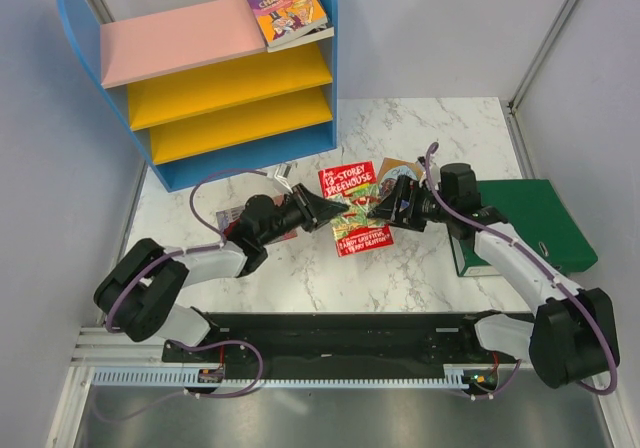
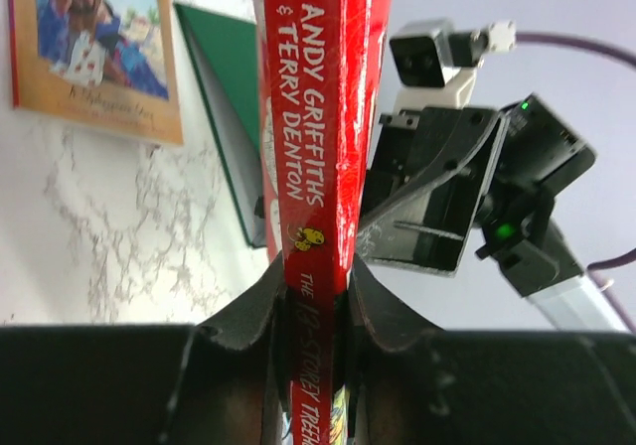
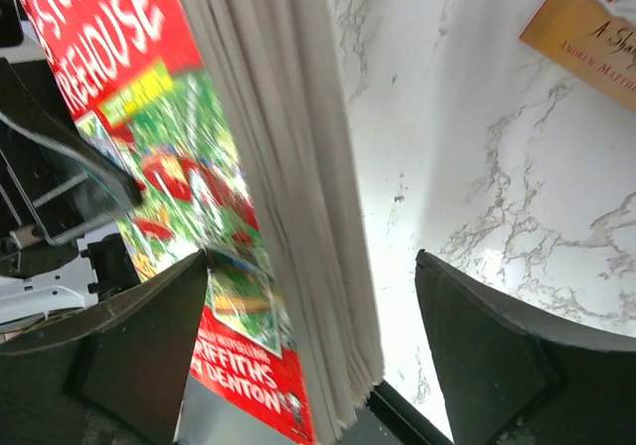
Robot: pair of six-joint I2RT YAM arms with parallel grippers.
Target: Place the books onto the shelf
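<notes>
Item, near middle of the worktop (image 1: pixel 430 128), white with grey veining: red "Treehouse" book (image 1: pixel 356 210), paperback, red cover with white lettering and a green picture, red creased spine reading Andy Griffiths and Terry Denton, cover turned up to the overhead view; whether it is lifted off the surface cannot be told. Left gripper (image 1: pixel 328 211) is clamped narrow on its spine edge, a finger on either face. Right gripper (image 1: pixel 383 208) stands wide, its fingers (image 3: pixel 149 336) straddling the page edge opposite with a gap on each side, gripping nothing. Item, by the worktop's right edge: green binder (image 1: pixel 535 218), large, plain, lying flat, partly under the right arm. Item, just beyond the right gripper: tan book (image 1: pixel 393 170), flat, picture cover, mostly hidden from above. Item, at the far left corner: shelf (image 1: pixel 215 98), blue sides and base, pink top board (image 1: pixel 175 38), two yellow boards (image 1: pixel 230 83) stepped below. Contents: Roald Dahl "Charlie" book (image 1: pixel 286 8), purple and orange, lying cover up at the right end of the pink top board, touching the blue side panel.
</notes>
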